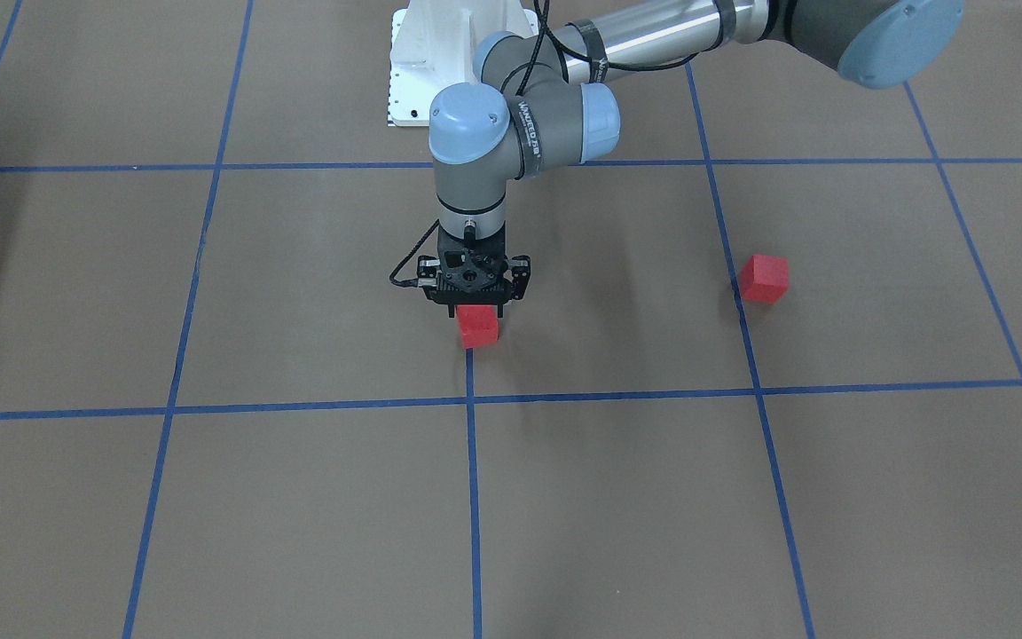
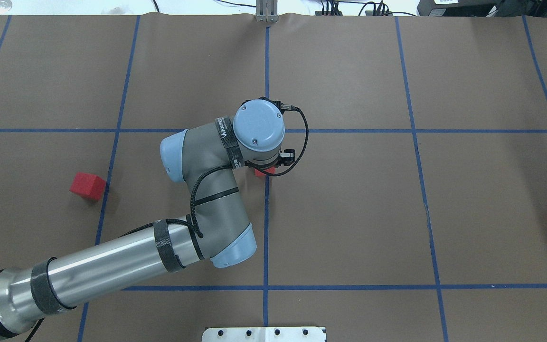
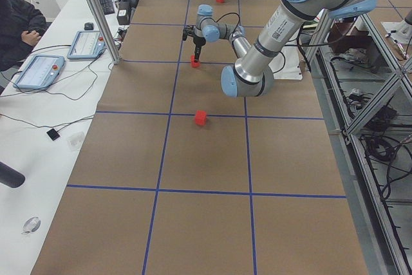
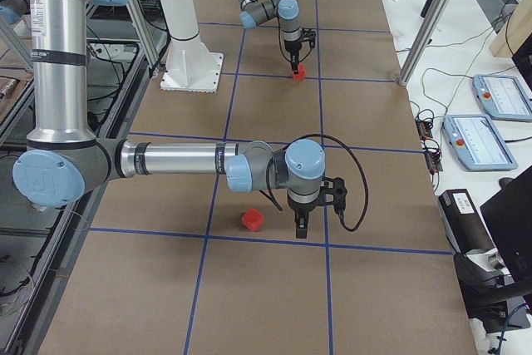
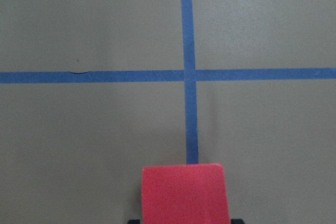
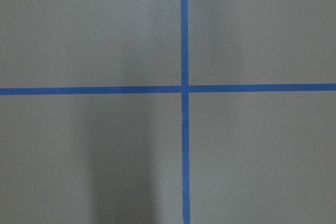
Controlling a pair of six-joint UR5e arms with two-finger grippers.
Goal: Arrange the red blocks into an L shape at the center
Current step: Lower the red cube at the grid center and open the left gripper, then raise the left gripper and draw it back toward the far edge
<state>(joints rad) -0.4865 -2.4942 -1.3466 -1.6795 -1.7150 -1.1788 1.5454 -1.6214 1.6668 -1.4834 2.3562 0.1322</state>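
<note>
Two tablets (image 3: 35, 70) — beside a seated person (image 3: 16, 24).

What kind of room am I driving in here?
Most likely a robotics lab: a brown work surface gridded with blue tape, teach pendants on a side bench, aluminium framing, and a person seated nearby.

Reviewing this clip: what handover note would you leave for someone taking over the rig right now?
Left gripper: down over the first red block, jaws along its sides; opening to release it.
Right gripper: seen only in the right side view, beside the third red block; empty, open or closed unclear.
First block sits on the floor just on the robot's side of the center crossing.
Second red block lies on the robot's left, third far on its right, both apart from the center.
Done: one block at center. Left: bring the other two in and form the L.
</note>
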